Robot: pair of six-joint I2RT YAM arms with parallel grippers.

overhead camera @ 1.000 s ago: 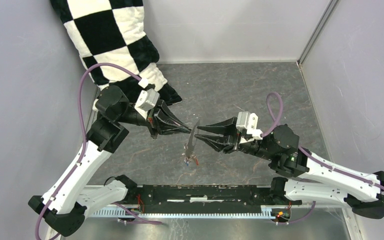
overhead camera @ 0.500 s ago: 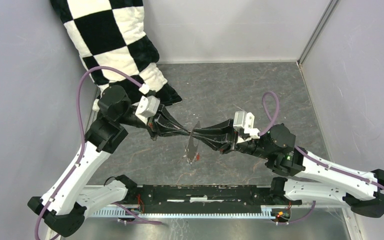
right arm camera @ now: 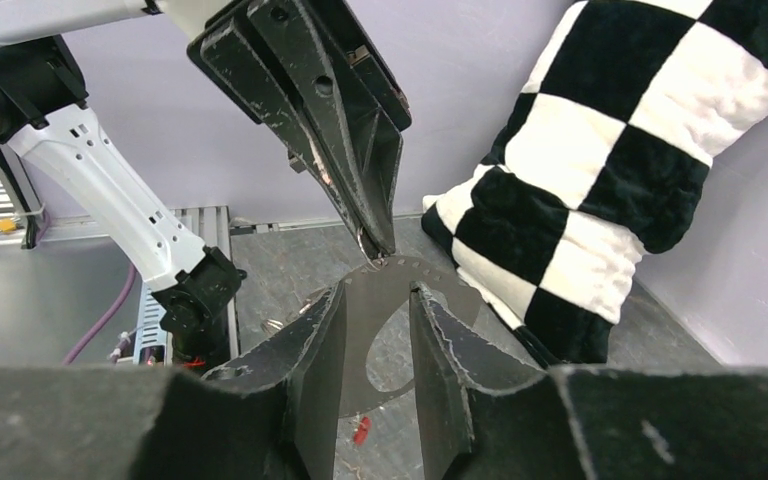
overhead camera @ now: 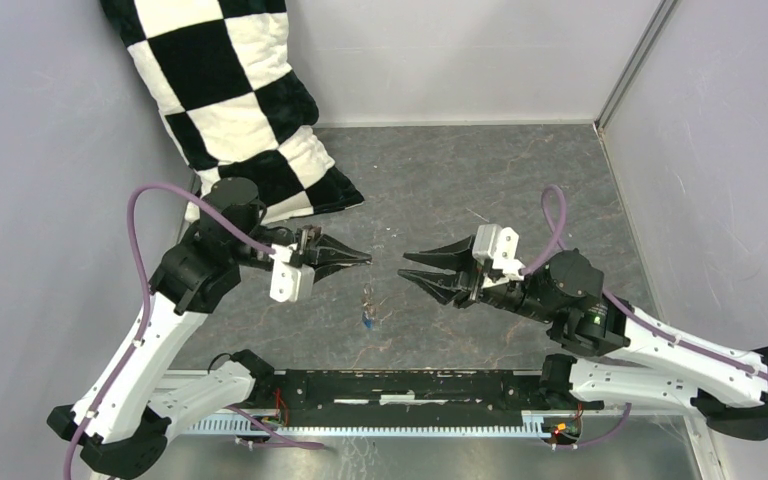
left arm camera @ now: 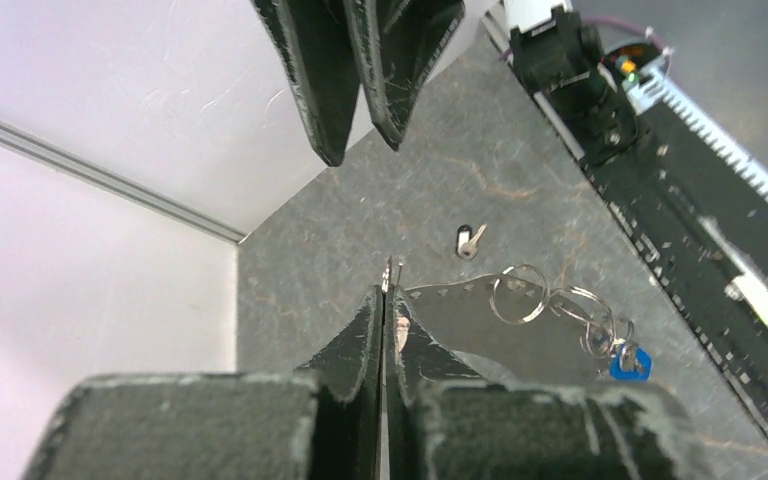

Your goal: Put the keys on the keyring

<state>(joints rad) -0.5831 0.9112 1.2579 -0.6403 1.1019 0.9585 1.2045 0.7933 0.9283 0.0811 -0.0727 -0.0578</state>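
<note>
The checkered pillow (overhead camera: 230, 100) blocks the upper left of the top view; the counter (overhead camera: 490, 170) at upper right lies open; keys (overhead camera: 367, 310) sit mid-frame, ahead of the black base rail (overhead camera: 410, 385)

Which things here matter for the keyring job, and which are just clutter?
Job:
keyring, pinched in the left gripper, jaws shut
blue-tagged key hanging off its small rings
red tag
loose dark-headed key
right gripper, jaws open

Lying about:
checkered pillow

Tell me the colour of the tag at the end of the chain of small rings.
Blue. The tag shows best in the left wrist view.
</note>
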